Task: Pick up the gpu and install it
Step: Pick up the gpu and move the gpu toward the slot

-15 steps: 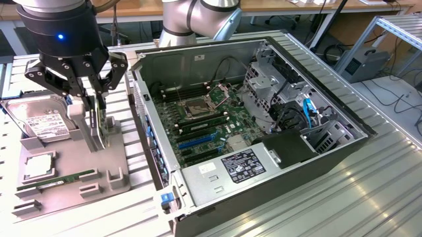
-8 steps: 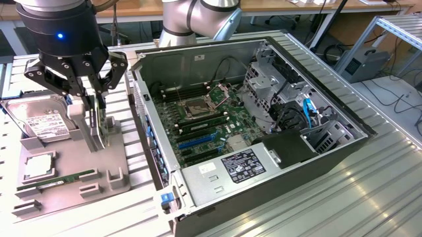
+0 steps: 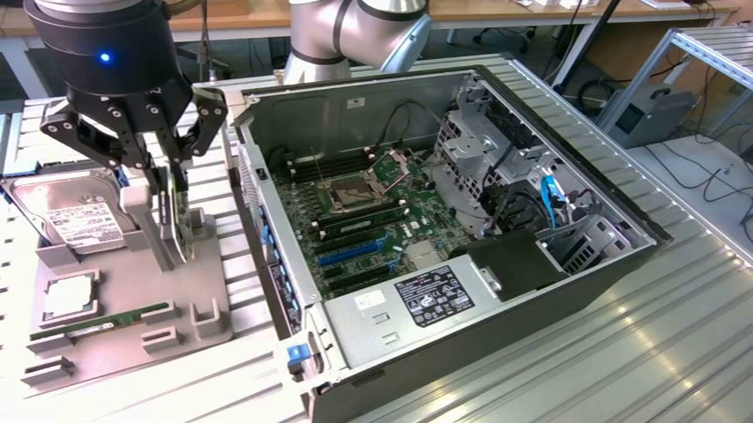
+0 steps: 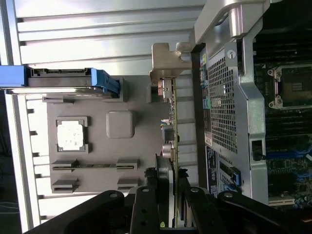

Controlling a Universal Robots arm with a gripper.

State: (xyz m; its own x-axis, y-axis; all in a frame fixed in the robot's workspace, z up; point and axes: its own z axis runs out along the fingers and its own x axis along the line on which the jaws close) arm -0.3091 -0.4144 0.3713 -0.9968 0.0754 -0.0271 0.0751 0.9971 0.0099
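The gpu is seen upright on its edge over the grey holder tray, just beside the open computer case, and the gripper is clamped on it.

gpu — top hidden, drive label illegible

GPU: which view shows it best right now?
Wrist view: the gpu runs edge-on, bracket end visible, standing in the grey tray. Exterior view shows it as a thin upright sliver, mostly hidden by the claw.
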